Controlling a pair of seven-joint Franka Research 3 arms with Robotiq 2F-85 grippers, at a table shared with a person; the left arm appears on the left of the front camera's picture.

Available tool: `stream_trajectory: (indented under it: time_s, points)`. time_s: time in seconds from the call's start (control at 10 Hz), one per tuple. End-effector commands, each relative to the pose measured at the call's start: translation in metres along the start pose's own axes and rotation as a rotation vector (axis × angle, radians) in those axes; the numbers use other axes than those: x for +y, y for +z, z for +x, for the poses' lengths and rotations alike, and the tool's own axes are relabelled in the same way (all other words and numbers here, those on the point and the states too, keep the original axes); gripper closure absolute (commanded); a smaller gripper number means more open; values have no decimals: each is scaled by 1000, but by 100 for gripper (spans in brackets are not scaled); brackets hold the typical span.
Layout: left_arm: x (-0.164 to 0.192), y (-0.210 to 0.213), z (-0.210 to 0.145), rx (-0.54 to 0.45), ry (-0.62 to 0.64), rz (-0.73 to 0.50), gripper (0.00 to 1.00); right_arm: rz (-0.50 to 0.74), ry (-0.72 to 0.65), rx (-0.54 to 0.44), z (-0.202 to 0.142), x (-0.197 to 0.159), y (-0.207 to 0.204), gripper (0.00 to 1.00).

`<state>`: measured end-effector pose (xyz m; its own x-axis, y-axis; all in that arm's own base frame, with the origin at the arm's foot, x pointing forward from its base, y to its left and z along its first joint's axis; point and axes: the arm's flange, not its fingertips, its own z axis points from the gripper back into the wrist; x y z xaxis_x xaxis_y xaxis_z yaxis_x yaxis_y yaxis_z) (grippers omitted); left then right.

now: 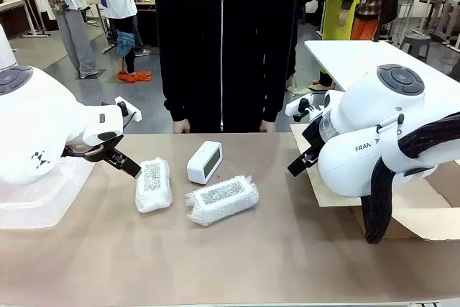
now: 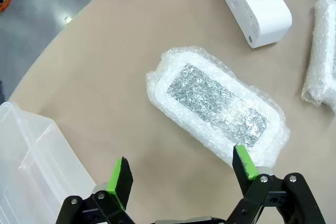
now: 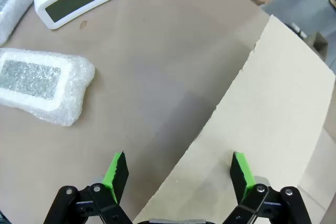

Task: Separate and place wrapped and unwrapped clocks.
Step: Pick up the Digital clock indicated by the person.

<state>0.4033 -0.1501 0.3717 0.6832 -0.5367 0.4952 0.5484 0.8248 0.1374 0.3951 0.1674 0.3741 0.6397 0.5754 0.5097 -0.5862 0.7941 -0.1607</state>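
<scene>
On the table [image 1: 237, 264], left of centre, your left gripper [image 2: 182, 167], spread wide and empty, faces the nearer wrapped clock [image 2: 218, 103] at its one o'clock, long axis running ten to four; your right gripper [image 3: 176, 166], also spread, hangs well apart.

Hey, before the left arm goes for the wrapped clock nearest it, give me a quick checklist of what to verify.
1. Left gripper open and empty: ok.
2. Right gripper open and empty, over the cardboard edge: ok.
3. Nearest wrapped clock lies apart from the other wrapped clock and the bare clock: ok.
4. Left gripper centred over it: not ok, it sits off one long side.
5. Person's hands off the clocks: ok, at the far edge.
6. Room in the clear bin: cannot tell.
</scene>
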Motion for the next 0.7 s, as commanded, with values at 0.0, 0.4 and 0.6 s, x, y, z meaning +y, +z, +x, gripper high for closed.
stream_trajectory:
  time_s: [0.0, 0.4, 0.6]
  points:
    - [0, 0, 0, 0, 0, 0, 0, 0, 0, 0, 0, 0, 0, 0]
    - [0, 0, 0, 0, 0, 0, 0, 0, 0, 0, 0, 0, 0, 0]
    - [0, 0, 0, 0, 0, 0, 0, 0, 0, 0, 0, 0, 0, 0]
